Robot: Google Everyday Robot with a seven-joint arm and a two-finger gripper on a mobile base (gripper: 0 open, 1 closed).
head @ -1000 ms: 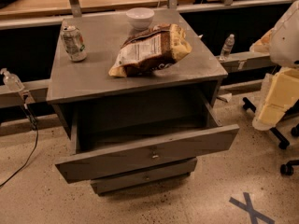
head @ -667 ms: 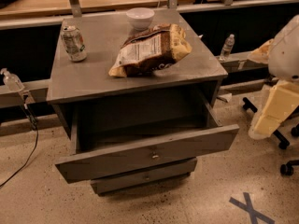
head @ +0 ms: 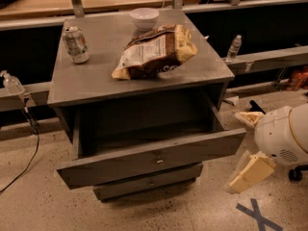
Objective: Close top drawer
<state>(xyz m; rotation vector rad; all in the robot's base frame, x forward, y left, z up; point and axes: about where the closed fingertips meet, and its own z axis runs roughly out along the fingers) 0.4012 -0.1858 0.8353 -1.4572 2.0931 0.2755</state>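
Note:
The top drawer (head: 144, 160) is pulled far out of the grey cabinet (head: 139, 76). Its wide grey front has a small metal knob (head: 159, 160) at the centre, and the inside looks empty. A lower drawer front (head: 149, 182) shows beneath it. My white arm (head: 281, 136) is low at the right of the cabinet, just off the open drawer's right end. My gripper (head: 248, 172), cream coloured, is open at the arm's end, to the right of the drawer front and apart from it.
On the cabinet top stand a soda can (head: 76, 44), a white bowl (head: 144, 17) and a chip bag (head: 156, 52). Plastic bottles sit on the side ledges (head: 234, 47) (head: 12, 84). A cable (head: 29, 129) hangs at left. Blue tape (head: 257, 215) marks the floor.
My arm and gripper have moved down, from beside the cabinet top to beside the drawer front. The drawer stays as far out as before.

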